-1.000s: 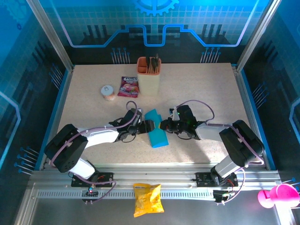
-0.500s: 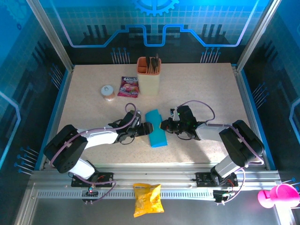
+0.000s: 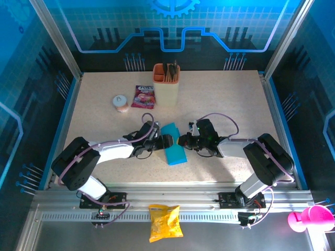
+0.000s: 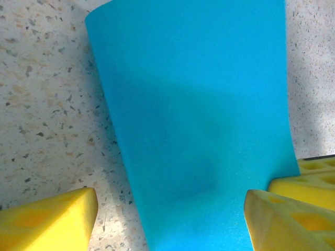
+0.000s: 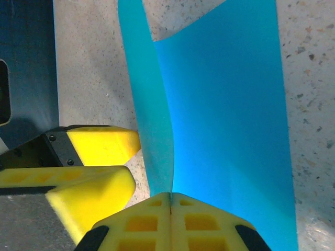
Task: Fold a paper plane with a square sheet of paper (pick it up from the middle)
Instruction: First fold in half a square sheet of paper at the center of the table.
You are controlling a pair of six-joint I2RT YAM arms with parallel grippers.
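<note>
Top external: sheet of paper (image 3: 175,149) lies mid-worktop (image 3: 235,104), a bit toward the near edge, folded into a narrow strip. Both grippers meet over its far half. —jo

Right wrist says the right gripper (image 5: 170,201) is clamped tight on a raised flap of the paper. Left gripper (image 4: 171,201) has its fingers spread with the strip between them, gripping nothing. —sam

So only one pinch holds it. Risks? —jo

Main one: thin paper, hard pinch on one flap. If the right arm pulls sideways with nothing pinning the strip, I'd expect the whole strip to drag across the worktop instead of creasing. Fold line ends up skewed. —sam

And the left? —jo

If it closes where it is, the fingers squeeze the strip from both edges and buckle it. It needs to press down flat, not pinch. The two grippers are also just beside each other, so a small overshoot means finger contact, maybe a tear at the pinch. —sam

Containers? —jo

Cup (image 3: 166,89) near the far edge, upright, dark sticks standing in it, can't tell what they are. Small tub (image 3: 121,103) to its left, lid on, contents hidden. Packet (image 3: 143,97) lies flat between them. All well apart from the paper. Snack bag (image 3: 165,222) is off the worktop, on the front rail. —sam
</note>
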